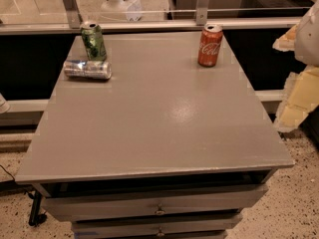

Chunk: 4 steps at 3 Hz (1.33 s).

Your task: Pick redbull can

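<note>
Redbull can (87,69) on its side, long axis left-right; tool (297,96) seemingly at right edge, state unclear

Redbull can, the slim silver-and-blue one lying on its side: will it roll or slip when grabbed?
The slim silver-and-blue redbull can lies on its side on the grey table, so a nudge would probably roll it. Its shiny skin looks slippery. The upright green can stands close behind and might tip if bumped. The pincer hangs beyond the table's right edge.

The tool (295,101) at the right edge is pale yellow and blocky (ragged-edged) — the arm (310,34) above white.
</note>
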Each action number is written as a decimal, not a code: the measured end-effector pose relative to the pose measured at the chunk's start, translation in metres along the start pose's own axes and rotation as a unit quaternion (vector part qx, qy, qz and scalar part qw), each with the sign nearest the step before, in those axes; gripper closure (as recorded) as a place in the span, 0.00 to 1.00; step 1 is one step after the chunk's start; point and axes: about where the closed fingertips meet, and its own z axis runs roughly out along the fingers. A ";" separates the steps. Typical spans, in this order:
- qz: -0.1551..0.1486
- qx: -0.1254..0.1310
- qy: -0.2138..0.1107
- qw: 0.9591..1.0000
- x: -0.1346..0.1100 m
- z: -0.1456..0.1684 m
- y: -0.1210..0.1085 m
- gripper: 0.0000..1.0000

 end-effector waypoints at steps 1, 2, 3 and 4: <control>0.000 0.000 0.000 1.000 0.000 0.000 0.000 0.00; -0.003 -0.001 -0.031 1.000 -0.021 0.009 -0.003 0.00; -0.003 -0.005 -0.089 0.996 -0.069 0.034 -0.012 0.00; -0.005 -0.006 -0.143 0.990 -0.121 0.064 -0.017 0.00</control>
